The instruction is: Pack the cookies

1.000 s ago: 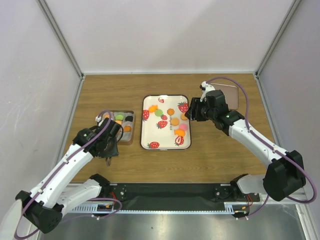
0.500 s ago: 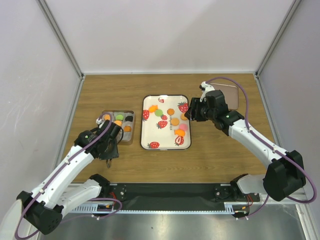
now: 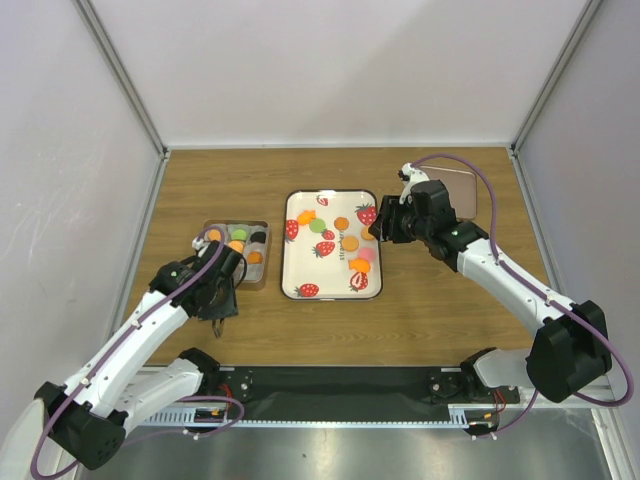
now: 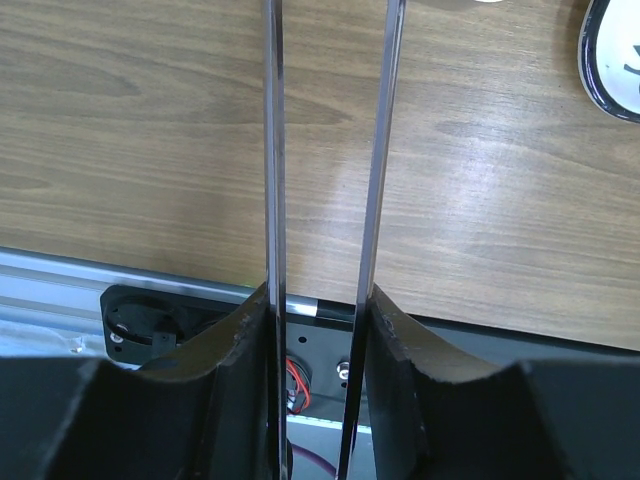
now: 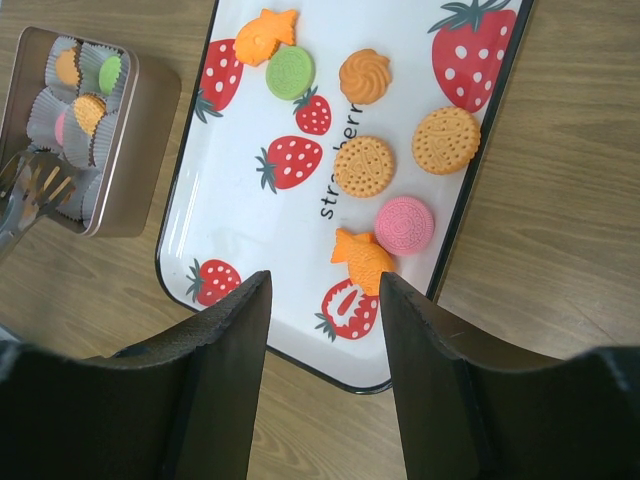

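Several cookies lie on the white strawberry-print tray: two orange fish shapes, a green disc, an orange swirl, two orange discs and a pink disc. More cookies sit in paper cups in the metal tin, which also shows in the right wrist view. My left gripper is shut on metal tongs, near the tin's front. The tongs hold nothing. My right gripper is open and empty above the tray's right side.
A brownish lid lies at the back right behind my right arm. The tray's corner shows in the left wrist view. The black base rail runs along the table's near edge.
My left gripper with the tongs has barely moved and is still near the tin's front. The right arm and the cookies have not moved.
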Controlling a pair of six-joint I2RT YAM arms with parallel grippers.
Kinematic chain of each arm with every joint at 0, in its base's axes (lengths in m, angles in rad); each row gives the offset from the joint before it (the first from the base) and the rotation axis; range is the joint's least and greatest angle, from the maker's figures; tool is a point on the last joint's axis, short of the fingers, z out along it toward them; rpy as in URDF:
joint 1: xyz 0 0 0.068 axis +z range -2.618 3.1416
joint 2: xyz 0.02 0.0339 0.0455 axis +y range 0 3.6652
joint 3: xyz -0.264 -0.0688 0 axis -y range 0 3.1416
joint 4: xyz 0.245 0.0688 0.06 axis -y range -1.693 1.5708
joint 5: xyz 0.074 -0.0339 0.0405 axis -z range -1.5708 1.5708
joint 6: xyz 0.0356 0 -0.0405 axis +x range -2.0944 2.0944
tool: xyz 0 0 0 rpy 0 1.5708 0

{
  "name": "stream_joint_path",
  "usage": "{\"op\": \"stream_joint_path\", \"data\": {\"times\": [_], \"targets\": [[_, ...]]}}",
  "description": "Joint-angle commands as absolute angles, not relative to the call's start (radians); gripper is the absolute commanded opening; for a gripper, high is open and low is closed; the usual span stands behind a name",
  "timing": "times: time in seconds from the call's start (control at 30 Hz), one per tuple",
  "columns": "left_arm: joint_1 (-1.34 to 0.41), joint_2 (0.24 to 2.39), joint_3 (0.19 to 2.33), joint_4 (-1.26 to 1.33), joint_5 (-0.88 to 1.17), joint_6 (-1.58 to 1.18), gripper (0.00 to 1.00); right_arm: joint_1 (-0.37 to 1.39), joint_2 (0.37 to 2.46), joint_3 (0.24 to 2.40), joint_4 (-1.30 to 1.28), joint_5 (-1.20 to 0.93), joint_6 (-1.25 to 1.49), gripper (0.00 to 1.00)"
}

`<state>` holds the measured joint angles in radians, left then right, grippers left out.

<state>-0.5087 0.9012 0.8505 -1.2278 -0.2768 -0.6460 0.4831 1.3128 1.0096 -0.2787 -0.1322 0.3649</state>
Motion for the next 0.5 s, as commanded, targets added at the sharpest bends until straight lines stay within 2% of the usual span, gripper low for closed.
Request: {"op": "stream_joint_path", "data": {"times": [0.0, 0.47], "targets": [[-0.495, 0.885, 0.862, -1.216, -0.275, -0.629, 0.42, 0.488, 1.309, 1.037, -0.252, -0.133, 0.36, 0.53], [-0.489, 0.89, 0.882, -1.227, -0.281, -0.62, 0.45, 0.488, 1.312, 1.037, -0.252, -0.132, 0.359, 0.53]]}}
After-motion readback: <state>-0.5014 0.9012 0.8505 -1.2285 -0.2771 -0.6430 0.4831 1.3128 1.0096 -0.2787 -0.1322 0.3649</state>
